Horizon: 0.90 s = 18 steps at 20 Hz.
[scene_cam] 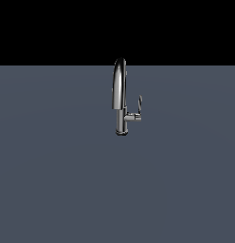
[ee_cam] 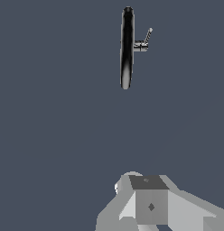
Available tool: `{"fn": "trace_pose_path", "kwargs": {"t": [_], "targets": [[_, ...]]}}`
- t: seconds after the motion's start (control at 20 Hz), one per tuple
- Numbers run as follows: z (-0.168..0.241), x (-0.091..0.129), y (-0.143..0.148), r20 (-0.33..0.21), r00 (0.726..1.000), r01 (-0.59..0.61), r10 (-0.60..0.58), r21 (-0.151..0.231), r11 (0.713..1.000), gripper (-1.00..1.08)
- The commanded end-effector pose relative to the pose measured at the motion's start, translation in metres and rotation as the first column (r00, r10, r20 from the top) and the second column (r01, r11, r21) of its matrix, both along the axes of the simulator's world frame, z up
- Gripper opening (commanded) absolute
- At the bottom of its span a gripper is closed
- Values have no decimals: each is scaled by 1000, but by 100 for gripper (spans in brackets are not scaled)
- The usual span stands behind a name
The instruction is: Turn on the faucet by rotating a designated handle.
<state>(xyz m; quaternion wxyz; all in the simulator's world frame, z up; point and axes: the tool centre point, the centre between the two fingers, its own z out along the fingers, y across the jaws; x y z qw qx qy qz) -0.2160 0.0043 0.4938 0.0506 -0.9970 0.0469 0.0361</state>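
Observation:
The faucet stands upright in the middle of the exterior view, a slim chrome tap with a high arched spout on a short base. Its handle is a short stub sticking out toward the exterior view's right, ending in a thin blade that points upward. In the wrist view the faucet appears from above as a dark narrow spout, with the handle beside it. My gripper shows only as a grey block at the frame's edge, well apart from the faucet. Its fingers cannot be told apart. No arm shows in the exterior view.
The faucet stands on a flat blue-grey surface that fills most of both views. A black background lies behind it in the exterior view.

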Motion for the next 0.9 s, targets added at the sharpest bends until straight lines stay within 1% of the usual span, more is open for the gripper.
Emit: {"fn": "trace_pose_path", "kwargs": {"t": [0.0,0.25,0.45,0.65,0.85], "targets": [[-2,14,-1,-29,999,32,-31,30,999,-100],[-8,44,-3,-96,991,106,-97,95,990,-100],[-14,68,-6,-154,977,169,-146,144,975,-100],[-22,92,-11,-215,958,234,-192,190,953,-100],[-31,116,-16,-279,932,301,-233,232,925,-100]]}}
